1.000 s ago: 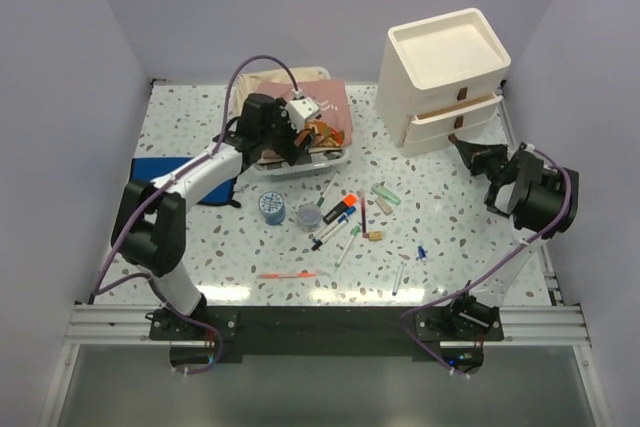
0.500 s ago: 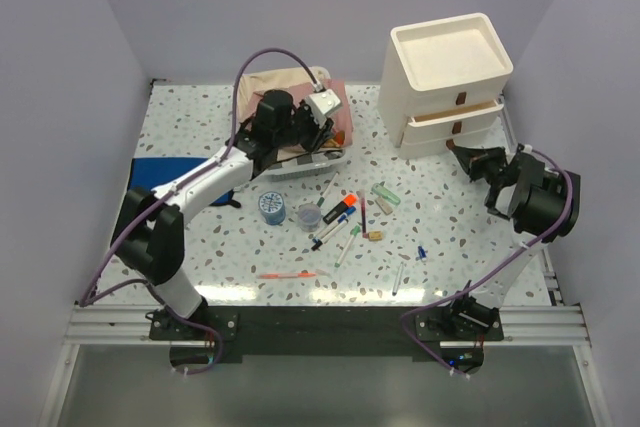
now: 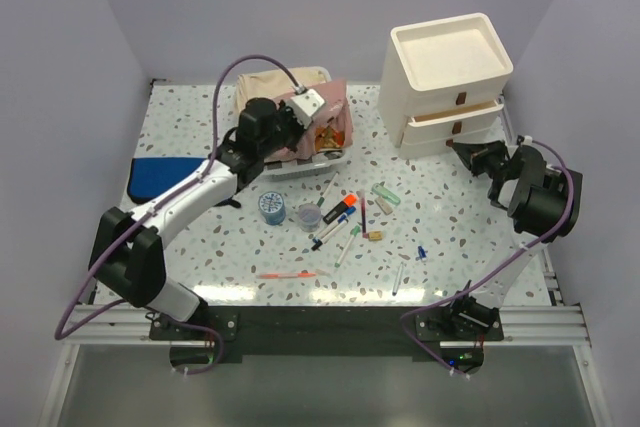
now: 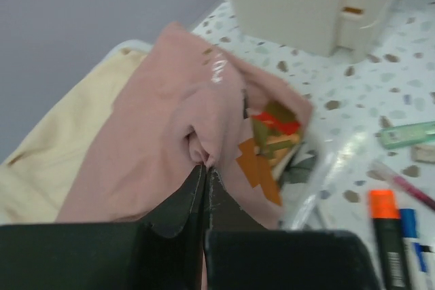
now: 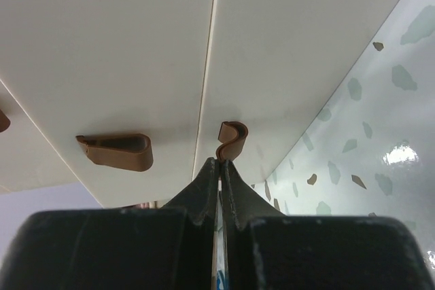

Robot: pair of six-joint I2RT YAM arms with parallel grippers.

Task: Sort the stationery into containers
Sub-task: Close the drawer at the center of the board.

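— Found the stationery?

— Yes. Lying loose on the table, scattered near the middle: pens and markers, a blue tape roll, a small clear cup just beside it, an orange pen off toward the near edge.

— And in the drawer unit?

— Checked the tray top: bare. Middle drawer apparently a little ajar, with no contents to be seen from above. Lower drawer closed. Judging by that, barely begun: not one piece sorted, the whole scatter left to move.

— Right gripper?

— Up against the drawer fronts, by the overhead view at the lower one. Jaws pressed together, tips touching the bottom end of a small brown handle. Cannot tell whether nipping the strap or only resting against it. Probably lining up a pull to open that drawer.

— Left gripper?

— Nowhere near the pens. Over at the clear basket, jaws clamped on a fold of pink cloth. No part of the sorting, as far as can be judged.

— So what's left?

— Nearly everything. Get a drawer properly open, let go of the cloth, then carry over pens, markers, tape roll and cup piece by piece. Worth watching the thin pens: flat on the table, close together, awkward to pinch singly.
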